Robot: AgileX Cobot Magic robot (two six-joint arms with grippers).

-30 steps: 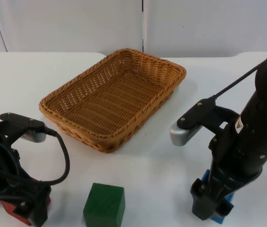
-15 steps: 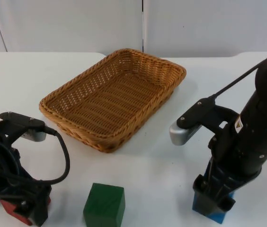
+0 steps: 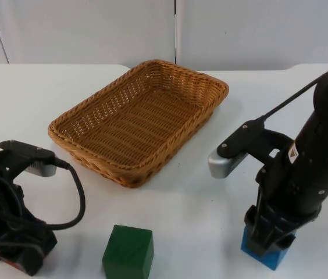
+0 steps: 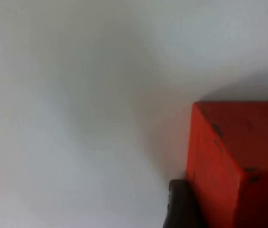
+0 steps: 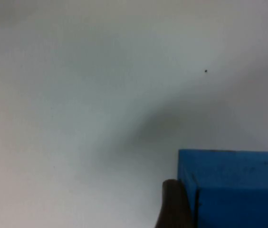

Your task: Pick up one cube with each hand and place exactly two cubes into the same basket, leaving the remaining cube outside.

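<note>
Looking down on a white table (image 3: 210, 197) that ended at a grey partition wall (image 3: 94, 29); wall had a dark vertical seam near centre; no readable labels or writing, just a small light sticker on the right arm, too small to read; wicker basket (image 3: 88, 131) sat mid-table, nothing in it; green cube (image 3: 128, 251) stood on the table near the front edge, between the two arms, outside the basket; left gripper (image 3: 18, 258) was low at the front left, a sliver of red cube (image 3: 10, 264) showing under it; left wrist view had a black fingertip (image 4: 181, 206) touching the red cube's side; fingers closed on it; right gripper (image 3: 266, 241) was at the front right, clamped on the blue cube (image 3: 266, 256); right wrist view showed a fingertip (image 5: 172, 204) against the blue cube's face; both cubes well apart from the basket.
</note>
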